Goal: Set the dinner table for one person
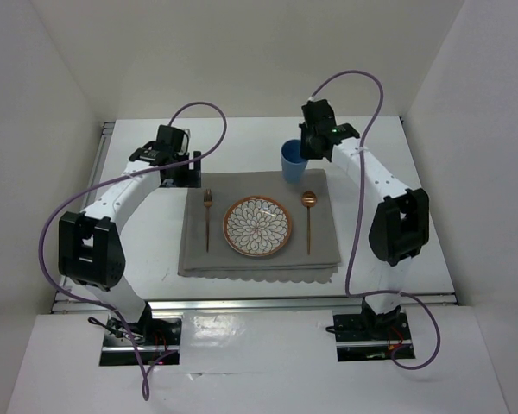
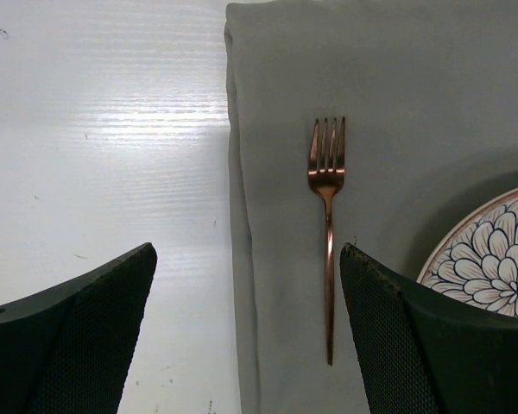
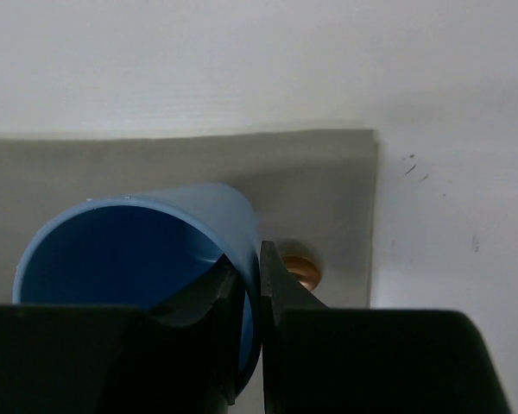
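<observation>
Blue cup: upright at the far edge of the placemat, right of centre; pinched at its rim; interior plain blue as far as seen; resting or lifted, cannot tell.
Right jaws: nearly closed on the cup's wall, one finger inside, one outside.
Left jaws: spread wide, holding nothing, hovering over the placemat's left edge, with the fork between them in the wrist view.
Grey placemat: flat on the worktop, carrying plate, fork and spoon.
Patterned plate: centred on the placemat, showing only its petal design.
Copper fork: left of the plate, tines toward the far side, apart from the rim.
Copper spoon: right of the plate, bowl toward the far side, just beside the cup.
White worktop: under everything, aluminium rails along its edges, arm bases at the near edge.
</observation>
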Available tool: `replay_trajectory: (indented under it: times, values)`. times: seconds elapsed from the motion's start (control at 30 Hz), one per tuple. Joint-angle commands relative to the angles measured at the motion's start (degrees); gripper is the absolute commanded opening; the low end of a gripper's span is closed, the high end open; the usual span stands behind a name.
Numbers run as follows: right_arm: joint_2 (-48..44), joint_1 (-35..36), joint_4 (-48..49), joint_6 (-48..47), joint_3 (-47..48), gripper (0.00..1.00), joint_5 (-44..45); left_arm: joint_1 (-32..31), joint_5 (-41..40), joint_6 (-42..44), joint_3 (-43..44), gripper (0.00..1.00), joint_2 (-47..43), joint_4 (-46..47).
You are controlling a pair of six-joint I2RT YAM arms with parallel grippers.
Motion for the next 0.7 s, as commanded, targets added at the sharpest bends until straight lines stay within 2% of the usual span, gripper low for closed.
replay_trajectory:
  times: [0.0,0.67]
  values:
    - [1.1,0.9,2.0,2.0,0.0,0.00,0.1,0.1,1.5,1.4,-0.6,0.92,-3.2,1.1]
    - [4.7,0.9,4.0,2.0,-2.9,0.00,3.0,0.1,2.0,1.9,-1.7,0.92,-4.3,1.7]
